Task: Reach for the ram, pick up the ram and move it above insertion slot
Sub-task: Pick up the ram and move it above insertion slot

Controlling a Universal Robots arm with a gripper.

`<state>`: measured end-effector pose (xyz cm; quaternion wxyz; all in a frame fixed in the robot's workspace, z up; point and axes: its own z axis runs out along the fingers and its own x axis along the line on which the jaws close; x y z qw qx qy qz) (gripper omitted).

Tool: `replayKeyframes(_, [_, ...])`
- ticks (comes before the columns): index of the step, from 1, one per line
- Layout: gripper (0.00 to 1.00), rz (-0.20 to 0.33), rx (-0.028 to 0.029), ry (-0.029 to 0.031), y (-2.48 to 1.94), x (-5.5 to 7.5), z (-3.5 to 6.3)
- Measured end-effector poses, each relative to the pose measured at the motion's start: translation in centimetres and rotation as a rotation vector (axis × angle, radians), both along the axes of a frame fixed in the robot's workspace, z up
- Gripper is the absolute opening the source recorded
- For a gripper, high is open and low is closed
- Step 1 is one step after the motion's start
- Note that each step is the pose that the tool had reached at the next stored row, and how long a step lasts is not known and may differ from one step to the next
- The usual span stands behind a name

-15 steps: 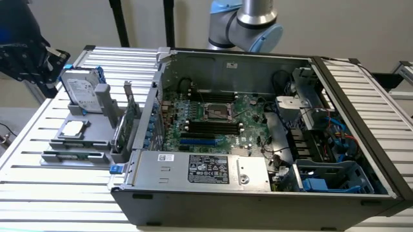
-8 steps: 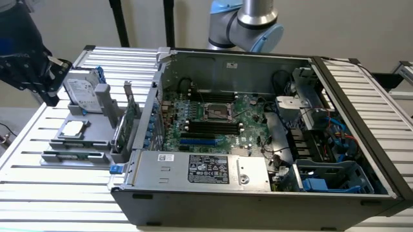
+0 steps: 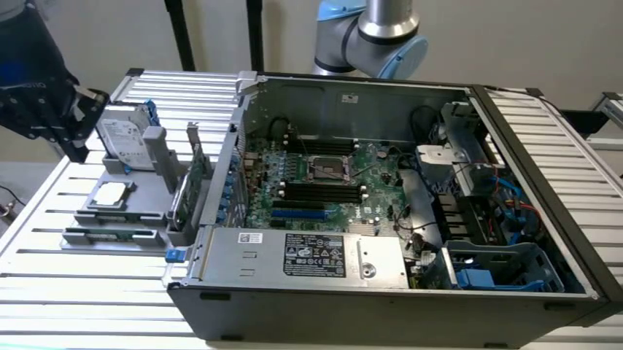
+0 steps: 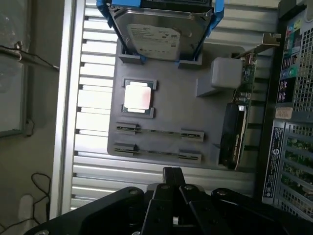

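The ram [image 3: 109,235] is a thin green stick lying in clips at the near end of a grey holder [image 3: 146,219], at the exterior view's left beside the open computer case. From the wrist it shows edge-on as a narrow strip [image 4: 157,152] between two clips, with a similar row of clips beside it. My gripper [image 3: 70,142] hangs dark above the far left of the ribbed table, off past the hard drive and well apart from the ram. Its fingers [image 4: 172,172] are pressed together, shut, with nothing between them.
On the same holder [image 4: 166,112] stand a silver hard drive with blue rails [image 4: 159,29], a processor chip [image 4: 137,96] and an upright expansion card [image 4: 235,125]. The open case [image 3: 389,189] holds the motherboard with black slots [image 3: 316,191]. The arm's base [image 3: 375,36] rises behind the case.
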<state>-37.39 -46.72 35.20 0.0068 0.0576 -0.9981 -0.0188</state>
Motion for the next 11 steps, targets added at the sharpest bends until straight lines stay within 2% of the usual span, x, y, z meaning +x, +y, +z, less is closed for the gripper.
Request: replayKeyframes(11, [0.11, 0.199, -0.0001, 0.0005, 0.00, 0.00, -0.03])
